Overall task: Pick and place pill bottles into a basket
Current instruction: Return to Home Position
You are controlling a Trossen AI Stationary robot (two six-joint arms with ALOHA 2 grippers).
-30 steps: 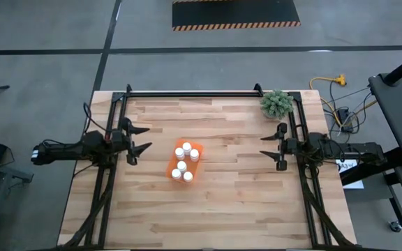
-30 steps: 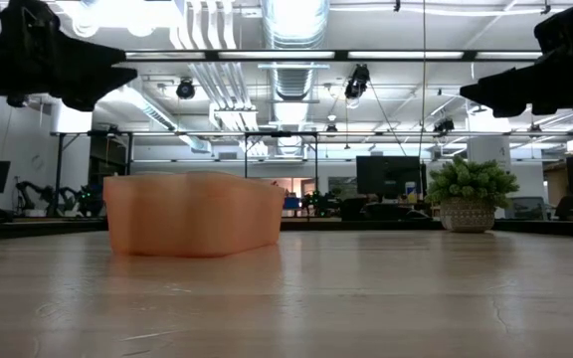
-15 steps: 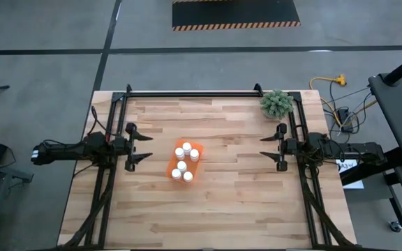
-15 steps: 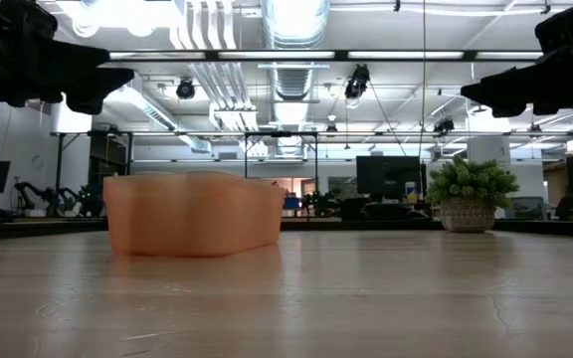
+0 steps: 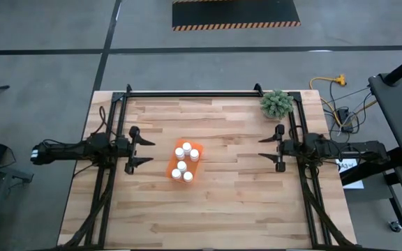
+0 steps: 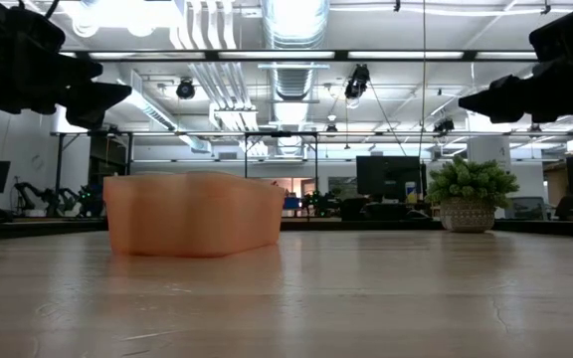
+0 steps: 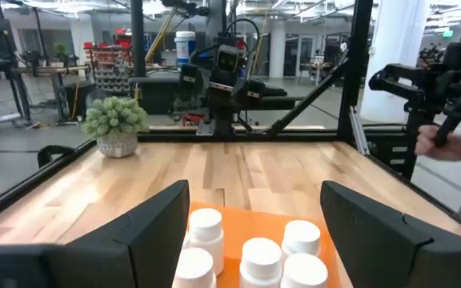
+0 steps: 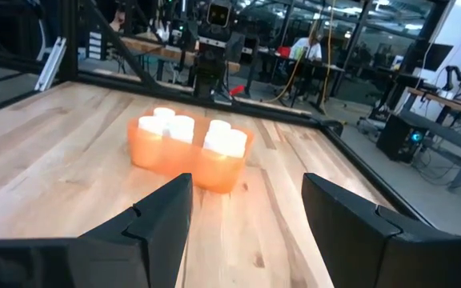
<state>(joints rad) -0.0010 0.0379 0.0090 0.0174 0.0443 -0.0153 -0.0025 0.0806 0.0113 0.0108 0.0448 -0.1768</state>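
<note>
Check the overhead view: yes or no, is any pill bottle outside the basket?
No, all six pill bottles stand inside the basket, none on the table around it.

Light falls evenly from overhead: in the high view the wooden surface (image 5: 215, 202) is bright from edge to edge, and what shadows lie on it are thin and soft. In the low view the ceiling lights (image 6: 117, 12) flare white along the top, and against them my left pincer (image 6: 107, 96) and right pincer (image 6: 480, 99) are flat black silhouettes. The surface there carries a pale sheen. In my right wrist view the basket (image 8: 189, 158) glows orange as light passes through its walls, and the caps of the pill bottles (image 8: 226, 141) burn out to white. My own fingers (image 7: 146, 232) are dark, with a dull highlight along their upper edges.
</note>
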